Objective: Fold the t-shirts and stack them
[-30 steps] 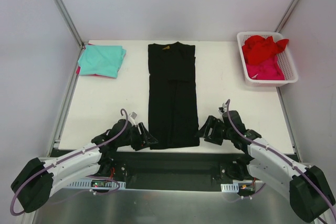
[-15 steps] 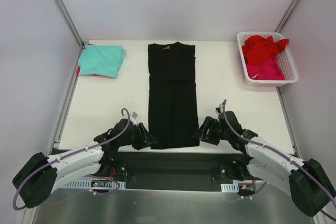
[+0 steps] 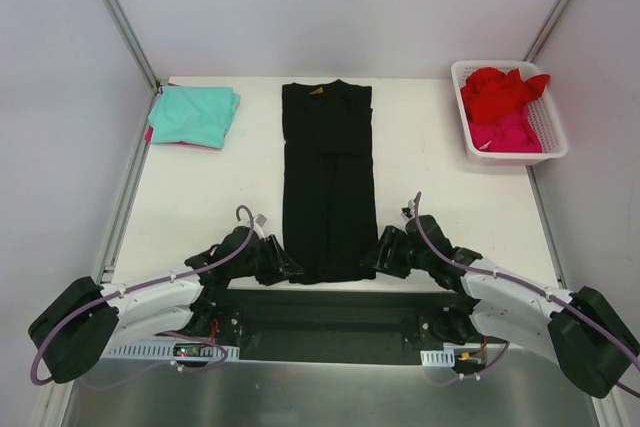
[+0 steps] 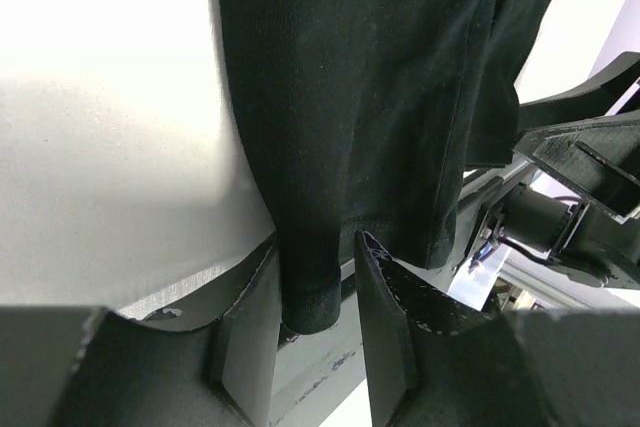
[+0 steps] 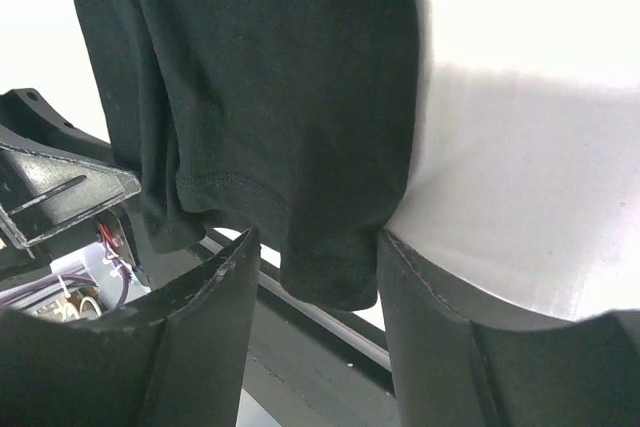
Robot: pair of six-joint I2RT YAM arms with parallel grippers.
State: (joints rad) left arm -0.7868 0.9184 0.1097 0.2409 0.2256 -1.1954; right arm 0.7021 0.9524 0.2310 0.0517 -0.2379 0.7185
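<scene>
Left hand (image 3: 283, 268), right hand (image 3: 384, 253) flank black t-shirt (image 3: 328, 182) hem.

A pink cloth shirt (image 3: 150, 134) shows only as a sliver under the folded teal cloth shirt (image 3: 195, 114), the long black cloth shirt (image 3: 328, 182) runs off the top edge of both wrist views, its yellowish collar mark (image 3: 316, 91) is too small to read, and the left gripper (image 4: 316, 267) does not yet pinch its hem corner.

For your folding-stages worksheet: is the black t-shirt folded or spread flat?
Partly folded: the black t-shirt lies as a long narrow strip, sides turned in, not yet folded crosswise.
</scene>
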